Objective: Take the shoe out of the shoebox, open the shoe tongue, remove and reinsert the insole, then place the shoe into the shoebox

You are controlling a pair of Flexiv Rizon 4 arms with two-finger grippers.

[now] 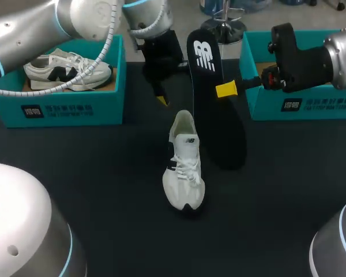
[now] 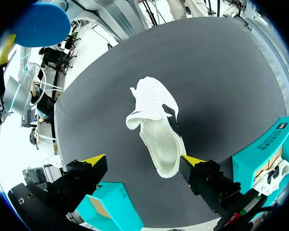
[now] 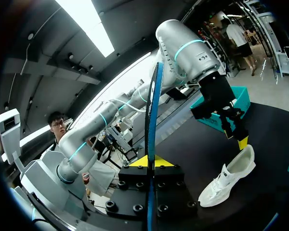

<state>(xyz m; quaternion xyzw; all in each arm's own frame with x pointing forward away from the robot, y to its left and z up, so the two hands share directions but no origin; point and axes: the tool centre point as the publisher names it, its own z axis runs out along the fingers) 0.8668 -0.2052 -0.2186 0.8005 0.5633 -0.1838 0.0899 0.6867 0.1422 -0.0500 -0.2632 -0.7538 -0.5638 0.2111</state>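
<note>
On the black table (image 1: 288,190), mid-frame, the shoe (image 1: 184,164) sits outside its box. Our right gripper (image 1: 224,89) pinches the insole (image 1: 216,115) just right of it, and our left gripper (image 2: 145,160) hangs open above the heel. We judge reinsertion is next, which means aiming the insole into the collar. The upper-left shoebox (image 1: 57,109) holds a second shoe (image 1: 66,72); our right arm hides the contents of the upper-right shoebox (image 1: 300,107).

White shoe (image 1: 184,164) with dark trim stands upright on its sole mid-table, toe toward the robot, mouth gaping. Black insole (image 1: 210,98) with a white logo is out, just beside the shoe, pinched at its edge by the right gripper (image 1: 226,89). Teal shoebox (image 1: 300,105) sits far right.
</note>
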